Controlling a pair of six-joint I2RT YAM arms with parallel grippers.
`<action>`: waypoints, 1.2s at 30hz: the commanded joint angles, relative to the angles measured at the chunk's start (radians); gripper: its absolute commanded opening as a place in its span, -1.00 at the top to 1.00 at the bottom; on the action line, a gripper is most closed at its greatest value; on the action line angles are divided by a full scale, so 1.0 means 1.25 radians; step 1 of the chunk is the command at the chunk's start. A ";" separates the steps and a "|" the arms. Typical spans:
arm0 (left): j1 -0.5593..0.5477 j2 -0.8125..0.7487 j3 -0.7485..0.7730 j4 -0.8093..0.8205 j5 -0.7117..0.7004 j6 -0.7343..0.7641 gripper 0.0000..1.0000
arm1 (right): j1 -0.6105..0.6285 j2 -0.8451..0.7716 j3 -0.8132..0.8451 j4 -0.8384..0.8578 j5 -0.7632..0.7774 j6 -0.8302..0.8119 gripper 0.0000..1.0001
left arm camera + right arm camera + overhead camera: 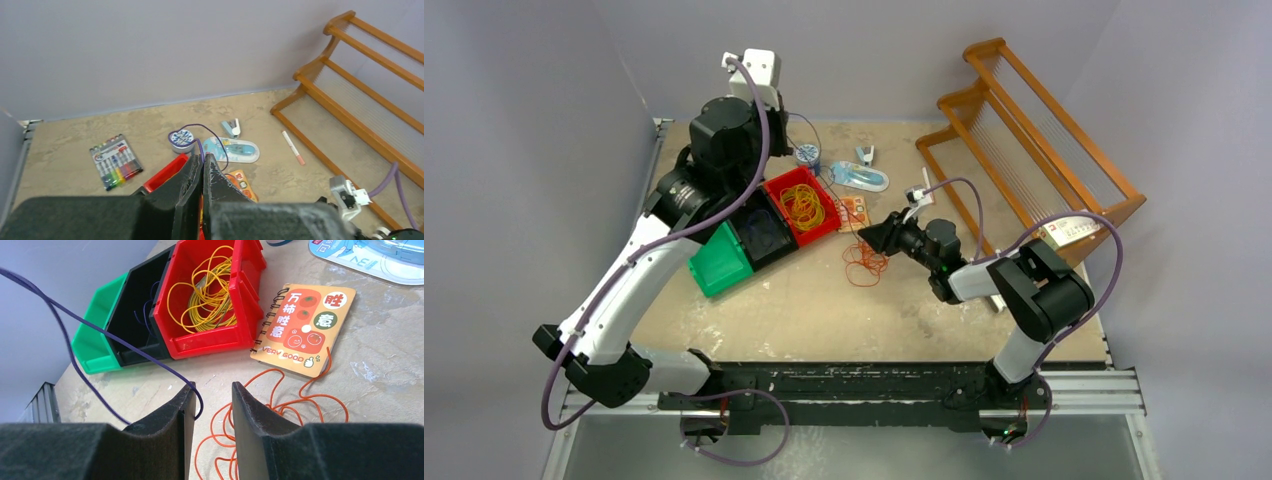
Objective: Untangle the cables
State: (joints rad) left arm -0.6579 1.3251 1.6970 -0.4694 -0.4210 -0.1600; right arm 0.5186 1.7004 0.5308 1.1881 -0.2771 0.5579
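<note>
Tan surface (824, 310), grey walls. Yellow cables (210, 290) sorted into red bin (240, 335). Orange cables (864, 265) loose below right fingers (255, 415), held apart. Purple cable (100, 331) clamped in left fingers (215, 180), raised, probably to pull it free.

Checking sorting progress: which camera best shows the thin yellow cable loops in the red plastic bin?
Right wrist: the yellow cable loops lie close up in the red bin. Top external shows them small; left wrist shows only the bin's edge.
</note>
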 commanded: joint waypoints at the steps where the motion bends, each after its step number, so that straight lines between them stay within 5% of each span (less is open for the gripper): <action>1: 0.031 -0.009 0.071 0.001 -0.070 0.040 1.00 | 0.001 -0.004 -0.011 0.014 0.029 -0.009 0.31; 9: 0.119 0.013 0.158 -0.036 -0.097 0.058 1.00 | 0.000 -0.001 -0.012 -0.006 0.045 -0.015 0.29; 36: 0.132 0.089 0.367 -0.100 -0.111 0.094 1.00 | 0.001 0.030 -0.008 -0.047 0.095 -0.004 0.30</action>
State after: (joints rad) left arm -0.4984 1.4292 2.1178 -0.5941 -0.5507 -0.0616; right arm 0.5201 1.7496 0.5247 1.0901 -0.1818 0.5568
